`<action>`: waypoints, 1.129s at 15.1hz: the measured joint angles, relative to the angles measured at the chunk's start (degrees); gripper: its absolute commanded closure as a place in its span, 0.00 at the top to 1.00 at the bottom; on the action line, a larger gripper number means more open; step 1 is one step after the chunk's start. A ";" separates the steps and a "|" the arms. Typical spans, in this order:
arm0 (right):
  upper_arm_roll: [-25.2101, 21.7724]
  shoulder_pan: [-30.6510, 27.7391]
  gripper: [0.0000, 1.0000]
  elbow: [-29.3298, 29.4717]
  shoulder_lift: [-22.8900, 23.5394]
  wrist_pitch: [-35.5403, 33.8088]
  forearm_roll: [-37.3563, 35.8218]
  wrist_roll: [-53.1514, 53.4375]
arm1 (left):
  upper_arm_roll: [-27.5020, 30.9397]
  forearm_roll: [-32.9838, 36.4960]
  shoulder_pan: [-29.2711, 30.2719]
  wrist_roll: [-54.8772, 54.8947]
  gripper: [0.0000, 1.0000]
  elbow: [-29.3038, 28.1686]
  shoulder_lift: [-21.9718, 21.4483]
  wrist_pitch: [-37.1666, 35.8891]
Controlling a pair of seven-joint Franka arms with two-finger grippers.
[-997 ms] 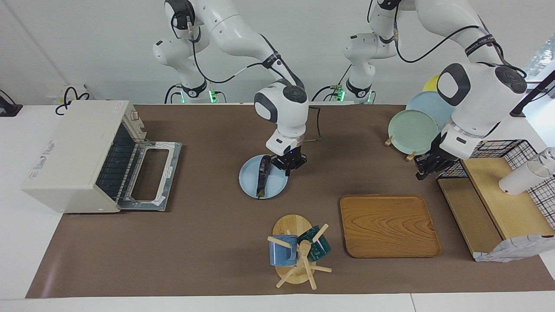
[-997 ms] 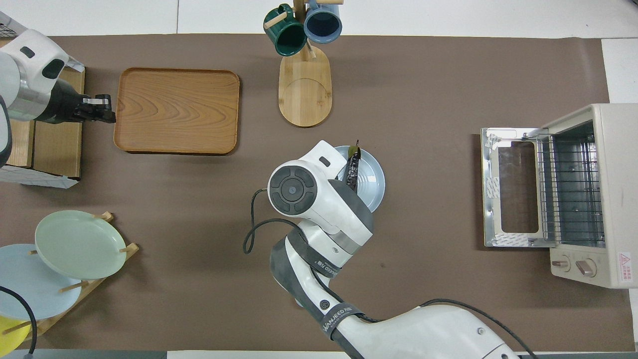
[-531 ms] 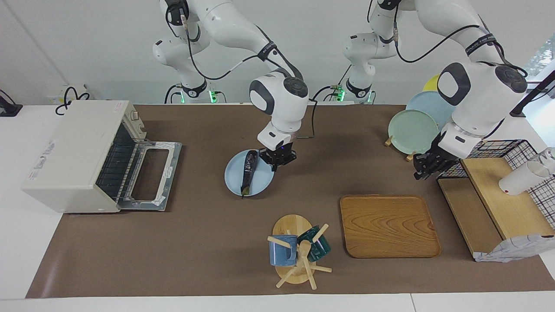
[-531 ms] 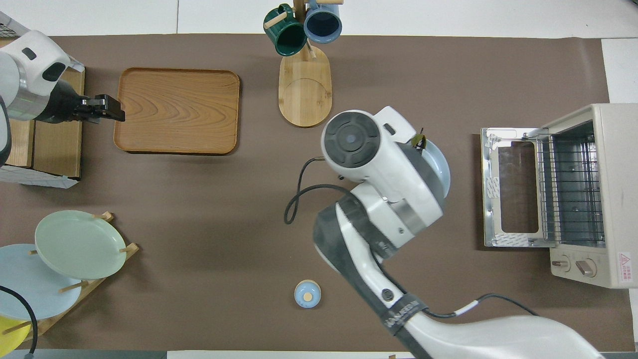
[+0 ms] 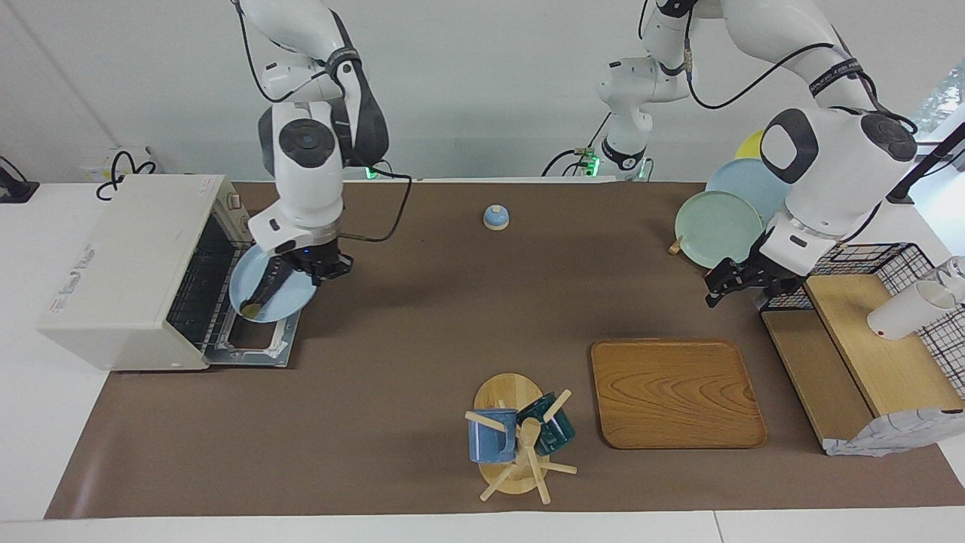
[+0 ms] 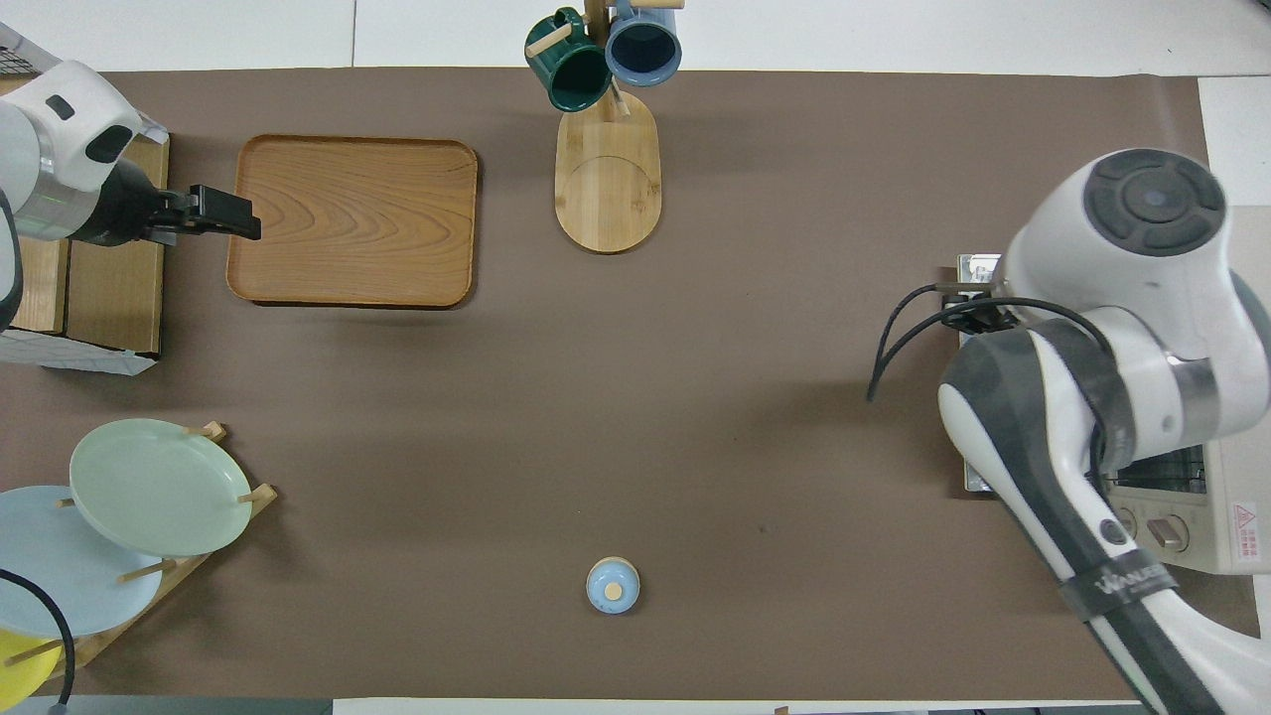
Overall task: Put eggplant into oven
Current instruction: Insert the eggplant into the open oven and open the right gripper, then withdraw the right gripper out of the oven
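The right gripper [image 5: 320, 265] is clamping the rim of a light blue plate [image 5: 290, 296], carrying the eggplant [image 5: 264, 288] over the oven [image 5: 124, 264]'s dropped door. Overhead, the arm is hiding plate and eggplant completely. The left gripper [image 5: 725, 283] is hanging with fingers spread over the wooden tray [image 5: 676, 392]'s edge at the left arm's end.

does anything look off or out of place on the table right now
Nothing is spilled or broken. The eggplant lies on a light blue plate that the right gripper holds over the oven's open door, a normal carry. The left gripper waits by the wooden tray.
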 measured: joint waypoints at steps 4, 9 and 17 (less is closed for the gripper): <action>0.02 -7.40 0.00 -3.69 -1.71 2.31 0.00 -7.25 | -0.26 0.94 -0.09 0.10 1.00 0.48 -1.40 -2.59; 0.78 -11.47 0.07 -9.70 -2.82 10.08 1.02 -11.94 | -0.69 4.14 -1.39 0.13 1.00 1.01 -7.34 -10.13; 1.30 -9.64 0.39 -13.88 -4.63 16.40 3.38 -11.69 | -0.84 5.14 -2.81 0.12 1.00 -2.39 -15.14 -20.39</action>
